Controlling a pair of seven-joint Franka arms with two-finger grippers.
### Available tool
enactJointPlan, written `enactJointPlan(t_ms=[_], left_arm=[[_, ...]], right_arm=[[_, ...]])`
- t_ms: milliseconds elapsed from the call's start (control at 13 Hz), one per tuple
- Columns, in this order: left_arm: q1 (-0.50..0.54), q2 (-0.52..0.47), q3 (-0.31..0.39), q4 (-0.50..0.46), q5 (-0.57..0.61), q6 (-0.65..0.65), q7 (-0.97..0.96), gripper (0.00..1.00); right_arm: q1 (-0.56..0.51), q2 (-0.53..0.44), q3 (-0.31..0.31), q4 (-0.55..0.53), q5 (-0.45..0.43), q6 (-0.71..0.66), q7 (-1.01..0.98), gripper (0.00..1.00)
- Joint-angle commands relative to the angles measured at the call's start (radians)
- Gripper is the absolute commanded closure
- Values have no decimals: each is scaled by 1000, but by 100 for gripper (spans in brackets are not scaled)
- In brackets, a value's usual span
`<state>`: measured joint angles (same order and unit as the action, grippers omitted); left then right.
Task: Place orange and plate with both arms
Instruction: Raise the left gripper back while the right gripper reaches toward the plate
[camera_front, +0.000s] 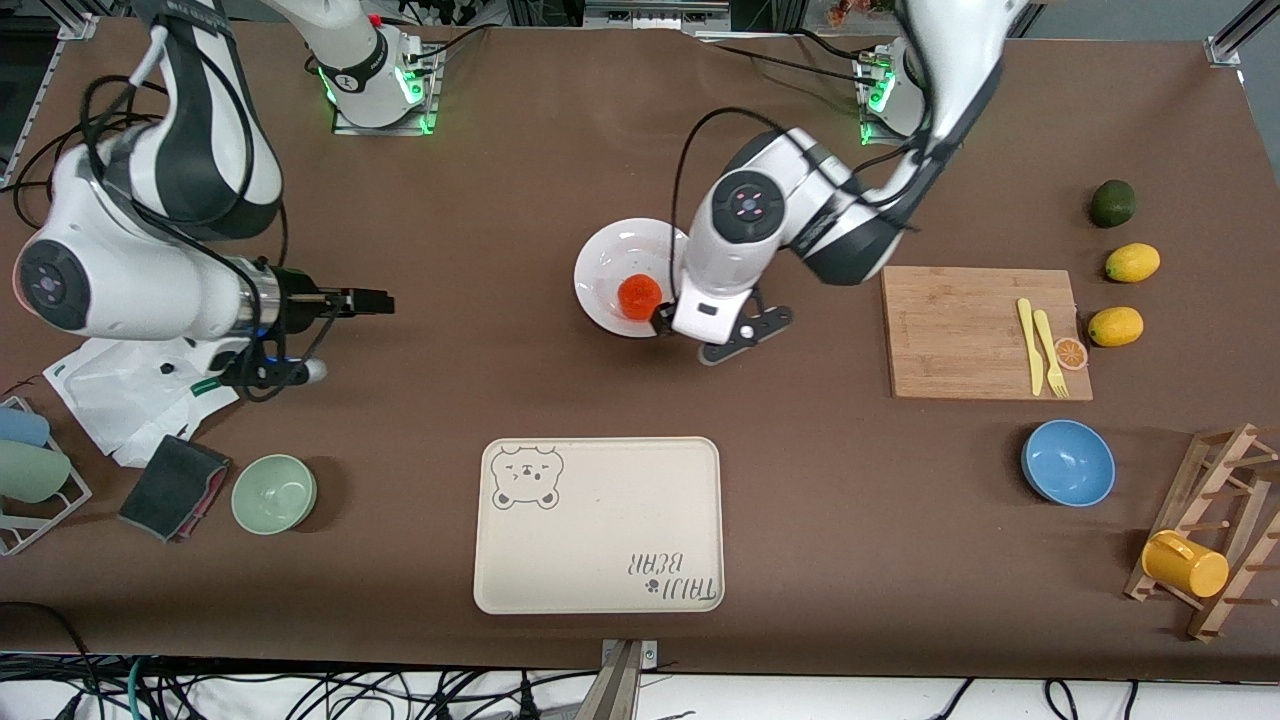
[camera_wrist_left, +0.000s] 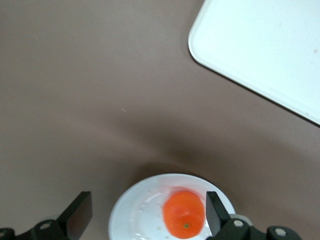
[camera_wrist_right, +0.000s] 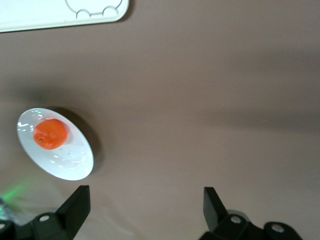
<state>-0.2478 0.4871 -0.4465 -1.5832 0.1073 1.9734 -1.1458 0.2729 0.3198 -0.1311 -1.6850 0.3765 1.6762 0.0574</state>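
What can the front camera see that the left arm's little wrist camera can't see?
Only the front view shows the right gripper, open over bare table while that arm moves, plus the cutting board, the lemons and the blue bowl. Both the front and left wrist views show the left gripper with its fingers wide open above the plate. Both show the orange resting on the white plate and the cream tray.
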Motion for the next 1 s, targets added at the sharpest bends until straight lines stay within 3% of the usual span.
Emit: enactJointPlan(t_ms=[0,153,384,614,767,920], left_arm=[[112,-109,-3,-26,-11,-129,330,0],[194,-168,3,-27,-15,-169,527,0],[214,-273,103,-49,-34,-214,747,0],[205,-388,291,-127,-104,-237,1059,0],[205,-453,368,-149,-115,-237,1083,0],[217,-501,391,-159,-115,-237,1080,0]], right_arm=[[-3,-50,4,-140,98,68,-100,0],[-4,-67,-7,-270,238,130,-254,0],[-4,-73,-8,-396,387,221,-378,0],[-3,-50,-7,-467,519,275,-572,0],[-1,-36,8,-484,539,316,-590,0],[2,-13,42,-480,582,353,-590,0]])
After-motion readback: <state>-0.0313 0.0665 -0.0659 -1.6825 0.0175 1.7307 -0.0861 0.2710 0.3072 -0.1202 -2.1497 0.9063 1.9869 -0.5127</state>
